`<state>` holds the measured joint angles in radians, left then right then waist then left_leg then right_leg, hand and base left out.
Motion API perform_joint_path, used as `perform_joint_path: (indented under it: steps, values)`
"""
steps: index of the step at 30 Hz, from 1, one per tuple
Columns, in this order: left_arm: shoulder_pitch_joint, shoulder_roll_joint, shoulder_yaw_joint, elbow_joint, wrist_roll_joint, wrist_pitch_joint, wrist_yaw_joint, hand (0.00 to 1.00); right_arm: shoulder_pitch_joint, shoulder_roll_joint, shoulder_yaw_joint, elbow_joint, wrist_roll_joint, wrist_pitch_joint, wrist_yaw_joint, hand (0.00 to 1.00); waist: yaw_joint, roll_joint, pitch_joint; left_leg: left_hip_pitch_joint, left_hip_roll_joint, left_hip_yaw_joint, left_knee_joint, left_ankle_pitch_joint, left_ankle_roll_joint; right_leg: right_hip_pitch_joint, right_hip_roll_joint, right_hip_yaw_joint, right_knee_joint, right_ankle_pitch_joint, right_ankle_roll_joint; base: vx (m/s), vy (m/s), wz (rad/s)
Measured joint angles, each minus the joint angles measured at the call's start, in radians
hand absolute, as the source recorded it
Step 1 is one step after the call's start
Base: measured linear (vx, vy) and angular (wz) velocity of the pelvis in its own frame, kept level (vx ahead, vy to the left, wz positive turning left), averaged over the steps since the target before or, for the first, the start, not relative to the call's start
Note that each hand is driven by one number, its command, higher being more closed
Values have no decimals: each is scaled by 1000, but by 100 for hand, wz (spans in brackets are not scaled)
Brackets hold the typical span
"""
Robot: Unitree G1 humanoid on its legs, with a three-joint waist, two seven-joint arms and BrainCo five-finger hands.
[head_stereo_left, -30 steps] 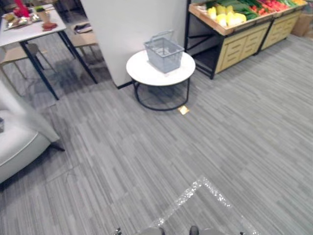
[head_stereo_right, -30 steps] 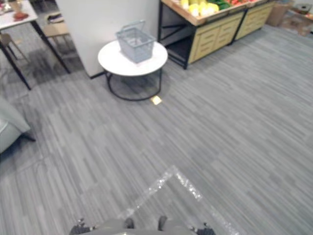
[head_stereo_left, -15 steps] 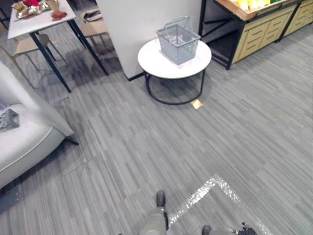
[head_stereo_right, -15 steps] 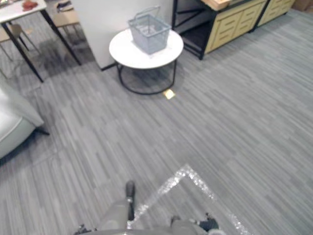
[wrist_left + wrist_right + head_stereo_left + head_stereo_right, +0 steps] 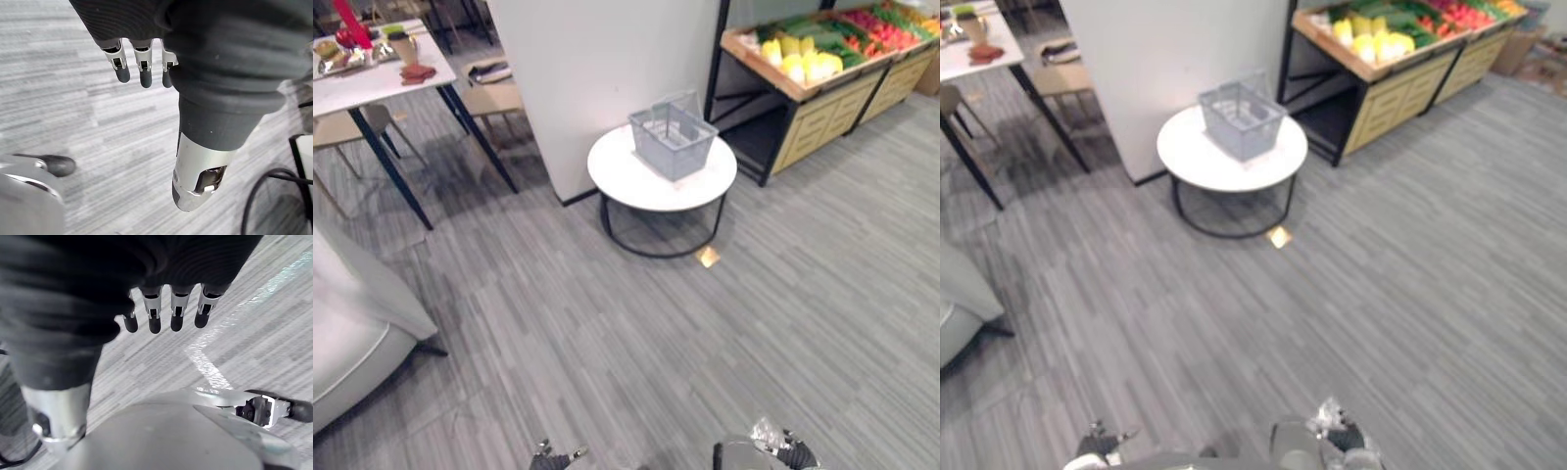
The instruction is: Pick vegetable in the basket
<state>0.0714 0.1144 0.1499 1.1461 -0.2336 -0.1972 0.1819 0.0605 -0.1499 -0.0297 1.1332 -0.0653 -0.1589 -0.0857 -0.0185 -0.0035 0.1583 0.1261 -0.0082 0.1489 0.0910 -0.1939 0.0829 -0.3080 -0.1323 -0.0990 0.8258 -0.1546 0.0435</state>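
Your left hand and right hand hang loose and empty. The basket sits on the round counter, the vegetables on the shelf beside it. You likely must walk closer first.

Grey basket upright on round table; vegetables on shelf.

A: How's the light?
B: Bright and even, probably from overhead; the round table drops a soft shadow on the grey floor beneath it.
A: Any glare?
B: The floor tape shines white past the right hand, whose dark cover sits in deep shade.
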Motion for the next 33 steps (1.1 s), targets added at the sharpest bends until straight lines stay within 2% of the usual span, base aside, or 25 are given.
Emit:
perform_joint_path:
  steps: [2,3,5,6,7,8,9,10,11,12,13,15,16,17,18,19,21,23,25,26,27,29,31,32,33]
  values:
    - [-10,-6,11,-2,0,0,5,0,-6,-1,-3,-15,5,-6,3,0,-7,7,6,36,34,-5,-2,-30,-21,-32,40,-35,-282,16,15,334,-118,15]
    - [-20,-7,11,-5,0,0,4,0,-5,1,-4,-19,5,-6,2,0,-9,6,7,41,42,-13,-3,-36,-31,-38,41,-34,-401,31,33,366,-171,32]
    - [-37,-15,11,-6,0,0,2,0,-7,2,-18,-20,5,-5,2,0,-10,8,23,62,58,-29,-4,-51,-54,-37,33,-23,-565,81,44,347,-195,34]
    - [-45,-24,11,-13,0,0,-3,0,-12,7,-39,-21,4,-3,2,0,-8,5,32,82,68,-37,-6,-63,-73,-36,21,-9,-662,123,52,428,-282,37]
    - [-46,-26,13,-12,0,0,-10,0,-12,13,-45,-22,4,2,1,0,-9,-5,40,111,73,-55,-12,-74,-91,-26,3,-2,-719,134,59,545,-389,37]
    - [-45,-26,14,-12,0,0,-11,0,-11,15,-46,-22,4,3,1,0,-9,-12,45,131,75,-59,-15,-85,-107,-16,-7,0,-730,134,59,592,-445,32]
    - [-45,-32,16,-11,0,0,-12,0,-15,9,-54,-25,4,5,2,0,-10,-5,55,169,101,-80,-20,-122,-129,-12,-3,-17,-690,209,66,510,-369,21]
    - [-44,-49,13,-3,0,1,-16,0,-21,2,-61,-28,1,4,3,0,-8,22,60,182,128,-84,-2,-132,-141,-40,16,-30,-594,219,65,537,-348,16]
    - [-45,-56,13,-3,0,1,-19,0,-25,1,-65,-29,-1,4,4,0,-8,30,57,174,140,-89,20,-131,-141,-53,24,-32,-557,217,61,549,-338,8]
    - [-45,-82,13,-1,-1,1,-24,0,-31,-12,-70,-28,-4,5,6,0,-7,58,57,158,178,-113,96,-118,-155,-53,58,-47,-510,177,2,538,-340,-4]
    - [-42,-89,13,5,-1,1,-27,0,-35,-15,-70,-27,-5,7,6,0,-6,66,52,137,191,-124,136,-105,-165,-52,71,-53,-500,161,-20,500,-323,-13]
    - [-38,-98,12,10,0,3,-31,0,-39,-16,-61,-25,-5,7,6,0,-7,72,51,69,215,-168,304,-41,-201,-23,103,-64,-497,127,-39,458,-284,-12]
    - [-38,-95,10,11,0,4,-33,0,-36,-21,-40,-11,-5,8,6,0,-6,73,52,3,229,-197,464,68,-254,23,124,-70,-510,107,-66,446,-265,-6]
    - [-38,-94,10,13,0,4,-34,0,-34,-29,-37,-6,-5,8,7,0,-6,73,53,-21,235,-200,520,127,-278,46,132,-71,-515,98,-71,517,-295,1]
    - [-42,-90,11,17,4,4,-35,0,-32,-29,-30,7,-5,9,7,0,-6,72,59,-75,248,-201,673,189,-297,98,137,-76,-537,80,-87,398,-204,7]
    - [-50,-90,11,17,5,3,-38,0,-35,-30,-25,23,-5,13,7,0,-3,71,68,-132,267,-162,812,147,-288,159,145,-77,-555,65,-101,375,-186,7]
    - [-51,-87,15,14,9,2,-39,0,-34,-30,-24,28,-6,18,6,0,0,63,74,-179,270,-94,876,78,-254,230,145,-72,-589,46,-119,322,-115,2]
    - [-52,-86,24,3,14,2,-49,0,-42,-29,-44,26,-5,19,5,0,5,65,74,-271,230,-39,821,-1,-188,300,136,-56,-626,20,-116,259,-25,-6]
    - [-54,-90,35,-12,14,1,-55,0,-42,-29,-53,25,-5,22,5,0,16,66,74,-335,188,-12,686,-21,-175,330,120,-47,-645,6,-101,160,61,-13]
    - [-55,-92,35,-19,13,1,-60,0,-39,-26,-65,23,-5,23,5,0,26,65,74,-352,160,5,531,-15,-167,344,108,-40,-653,-5,-90,170,90,-15]
    - [-55,-92,36,-21,14,1,-61,0,-37,-22,-69,21,-5,23,5,0,26,65,74,-353,149,14,451,-7,-158,352,103,-38,-655,-11,-84,208,113,-14]
    - [-51,-102,58,-22,14,2,-61,0,-35,-20,-66,11,-6,25,3,0,27,69,71,-364,116,11,141,77,-149,389,97,-22,-676,-37,-62,306,169,-13]
    - [-47,-118,97,-29,14,3,-68,0,-35,-31,-28,4,-6,25,3,0,37,80,62,-391,117,1,22,133,-164,409,105,-1,-683,-62,-51,325,203,-21]
    - [-47,-121,105,-31,14,4,-69,0,-35,-37,-17,3,-6,25,3,0,44,86,59,-399,125,3,4,139,-161,417,111,9,-683,-74,-47,496,317,-54]
    - [-46,-123,126,-31,14,4,-74,0,-35,-42,4,3,-6,25,4,0,65,84,52,-401,140,12,14,212,-155,444,112,49,-680,-108,-28,440,277,-57]
